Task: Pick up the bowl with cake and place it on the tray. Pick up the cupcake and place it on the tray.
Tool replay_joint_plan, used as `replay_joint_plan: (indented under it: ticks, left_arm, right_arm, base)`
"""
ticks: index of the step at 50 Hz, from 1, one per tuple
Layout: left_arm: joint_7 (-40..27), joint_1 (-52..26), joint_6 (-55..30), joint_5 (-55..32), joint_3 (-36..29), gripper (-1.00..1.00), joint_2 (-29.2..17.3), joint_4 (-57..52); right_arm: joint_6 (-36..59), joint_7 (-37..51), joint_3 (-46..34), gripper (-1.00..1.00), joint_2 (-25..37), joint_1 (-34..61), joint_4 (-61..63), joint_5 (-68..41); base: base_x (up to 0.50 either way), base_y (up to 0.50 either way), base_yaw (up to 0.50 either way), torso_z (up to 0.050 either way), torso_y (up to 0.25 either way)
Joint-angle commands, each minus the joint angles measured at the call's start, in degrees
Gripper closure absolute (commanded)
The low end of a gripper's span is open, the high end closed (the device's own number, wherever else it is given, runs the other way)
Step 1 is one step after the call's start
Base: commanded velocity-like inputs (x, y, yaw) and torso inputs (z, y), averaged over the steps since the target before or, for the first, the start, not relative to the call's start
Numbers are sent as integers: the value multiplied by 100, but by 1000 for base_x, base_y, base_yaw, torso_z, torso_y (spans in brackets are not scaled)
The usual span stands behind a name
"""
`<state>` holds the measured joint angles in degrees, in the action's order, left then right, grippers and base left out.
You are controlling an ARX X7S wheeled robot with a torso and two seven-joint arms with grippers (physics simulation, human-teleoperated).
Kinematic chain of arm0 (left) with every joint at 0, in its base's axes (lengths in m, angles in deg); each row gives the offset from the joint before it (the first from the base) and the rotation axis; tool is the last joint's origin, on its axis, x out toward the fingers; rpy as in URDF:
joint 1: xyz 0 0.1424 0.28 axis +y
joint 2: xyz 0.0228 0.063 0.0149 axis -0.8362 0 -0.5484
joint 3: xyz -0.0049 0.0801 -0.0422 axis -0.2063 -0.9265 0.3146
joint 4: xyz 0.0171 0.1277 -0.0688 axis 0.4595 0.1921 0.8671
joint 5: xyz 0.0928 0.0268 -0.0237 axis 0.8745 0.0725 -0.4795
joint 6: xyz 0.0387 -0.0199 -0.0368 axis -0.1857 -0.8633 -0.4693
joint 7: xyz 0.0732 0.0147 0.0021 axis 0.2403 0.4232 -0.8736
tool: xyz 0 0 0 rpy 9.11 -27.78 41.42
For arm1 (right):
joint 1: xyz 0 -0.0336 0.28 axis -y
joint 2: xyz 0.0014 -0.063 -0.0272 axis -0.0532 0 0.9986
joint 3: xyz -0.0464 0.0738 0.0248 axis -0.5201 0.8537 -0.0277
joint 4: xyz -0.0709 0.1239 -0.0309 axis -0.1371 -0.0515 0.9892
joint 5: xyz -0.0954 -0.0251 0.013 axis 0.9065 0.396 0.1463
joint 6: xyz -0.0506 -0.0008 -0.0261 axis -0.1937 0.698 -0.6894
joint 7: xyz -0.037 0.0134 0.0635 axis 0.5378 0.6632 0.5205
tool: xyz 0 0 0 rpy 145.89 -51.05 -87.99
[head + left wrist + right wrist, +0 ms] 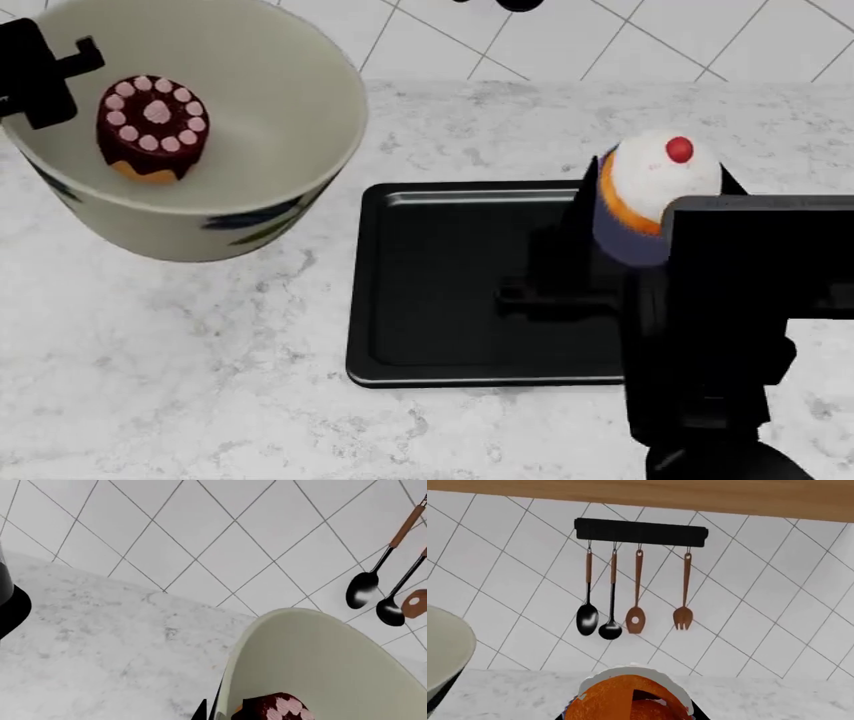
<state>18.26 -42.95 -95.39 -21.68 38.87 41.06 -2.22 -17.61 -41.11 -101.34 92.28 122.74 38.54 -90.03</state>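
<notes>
The cream bowl [200, 215] with a leaf pattern is at the far left in the head view, tilted and lifted off the counter. The chocolate cake [154, 125] with pink dots sits inside it. My left gripper [40, 75] is shut on the bowl's left rim. In the left wrist view the bowl's rim [300, 617] and the cake [280, 710] show close up. The black tray [454, 290] lies flat in the middle. My right gripper [654, 215] is shut on the cupcake [661, 175], holding it over the tray's right part. The cupcake [627, 700] fills the right wrist view's lower edge.
White marble counter [200, 380] lies all around the tray. A tiled wall stands behind it with a black rack [640, 531] of several hanging utensils [637, 615]. A dark object [10, 605] stands on the counter at the edge of the left wrist view.
</notes>
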Motion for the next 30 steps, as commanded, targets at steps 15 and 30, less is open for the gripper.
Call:
replay_joint_plan:
  ticks: [15,30]
  left_arm:
    - [-555,-88,277,-19,7,100,41,75]
    - [-828,-53,131,-246,138,100,-38,-191]
  right_arm:
    - [394,-1071,-905,100,-565,1754,-3573,926]
    - [577,-921,-797,100,-497,1243,-3343,673]
  base:
    - [0,0,0,0,1]
    - [0,0,0,0,1]
